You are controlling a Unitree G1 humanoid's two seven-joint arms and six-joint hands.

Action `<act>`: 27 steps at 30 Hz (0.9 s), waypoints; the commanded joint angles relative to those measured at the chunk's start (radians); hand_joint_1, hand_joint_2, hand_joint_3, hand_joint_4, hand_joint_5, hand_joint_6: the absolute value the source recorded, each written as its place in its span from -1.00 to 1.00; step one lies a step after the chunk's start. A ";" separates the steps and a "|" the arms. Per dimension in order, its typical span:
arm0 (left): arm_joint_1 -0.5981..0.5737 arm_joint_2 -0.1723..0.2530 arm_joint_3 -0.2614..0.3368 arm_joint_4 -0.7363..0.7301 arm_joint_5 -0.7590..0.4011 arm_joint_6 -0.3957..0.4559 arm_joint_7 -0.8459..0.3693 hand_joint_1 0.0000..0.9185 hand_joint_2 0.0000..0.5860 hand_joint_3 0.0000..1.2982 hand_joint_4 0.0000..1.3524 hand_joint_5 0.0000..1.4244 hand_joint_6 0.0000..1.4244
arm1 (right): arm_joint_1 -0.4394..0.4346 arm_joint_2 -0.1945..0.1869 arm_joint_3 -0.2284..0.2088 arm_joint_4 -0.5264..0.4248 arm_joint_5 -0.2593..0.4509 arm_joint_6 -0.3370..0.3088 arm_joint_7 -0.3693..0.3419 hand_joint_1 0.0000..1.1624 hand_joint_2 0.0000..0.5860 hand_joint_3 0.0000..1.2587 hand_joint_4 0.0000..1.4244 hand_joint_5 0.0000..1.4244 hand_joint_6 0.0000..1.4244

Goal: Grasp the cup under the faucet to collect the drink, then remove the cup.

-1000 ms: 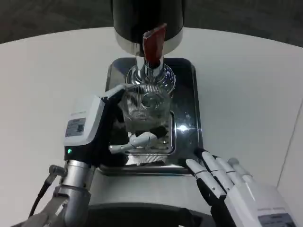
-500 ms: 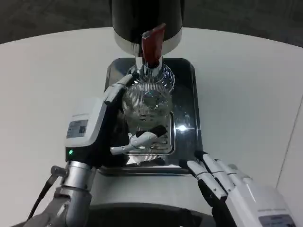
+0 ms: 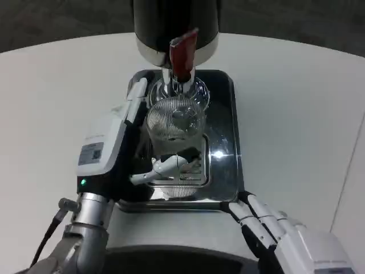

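Note:
A clear ribbed glass cup [image 3: 173, 123] stands on the shiny metal drip tray [image 3: 225, 137], right under the chrome faucet [image 3: 178, 85] with its red lever [image 3: 182, 52]. My left hand [image 3: 122, 145] is open at the cup's left side, letting go of it; the fingers point forward and the thumb [image 3: 165, 167] is still by the near side. My right hand [image 3: 274, 231] hovers at the tray's near right corner, fingers spread, holding nothing. The cup's contents cannot be made out.
The black dispenser body [image 3: 177, 23] rises at the back of the tray. The white round table [image 3: 296, 108] stretches wide on both sides. A white panel edge [image 3: 352, 171] shows at the far right.
My left hand has opened and risen a little, leaving the cup in place under the faucet. The right hand has drawn slightly down and toward me.

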 commanded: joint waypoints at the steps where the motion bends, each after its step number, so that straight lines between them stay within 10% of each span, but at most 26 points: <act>1: 0.064 0.033 0.038 -0.070 -0.051 -0.041 -0.034 -0.86 -1.00 -1.00 -1.00 -0.52 -0.62 | 0.030 0.035 0.046 -0.012 0.017 -0.010 -0.008 -0.19 0.84 -0.74 -0.91 -0.81 -0.72; 12: 0.330 0.098 0.243 -0.467 -0.295 -0.095 -0.233 -1.00 -0.90 -1.00 -1.00 -0.69 -0.84 | 0.021 0.045 0.054 -0.002 0.016 -0.010 -0.006 -0.19 0.84 -0.74 -0.91 -0.81 -0.71; 16: 0.402 0.139 0.319 -0.641 -0.529 -0.070 -0.454 -1.00 -0.62 -1.00 -1.00 -0.98 -1.00 | 0.015 0.045 0.057 0.006 0.019 -0.010 -0.001 -0.19 0.84 -0.74 -0.91 -0.81 -0.71; 27: 0.421 0.272 0.489 -0.950 -0.999 0.056 -0.956 -1.00 -0.35 -1.00 -1.00 -1.00 -1.00 | -0.026 0.063 0.067 0.024 0.013 -0.004 0.012 -0.19 0.84 -0.74 -0.91 -0.80 -0.71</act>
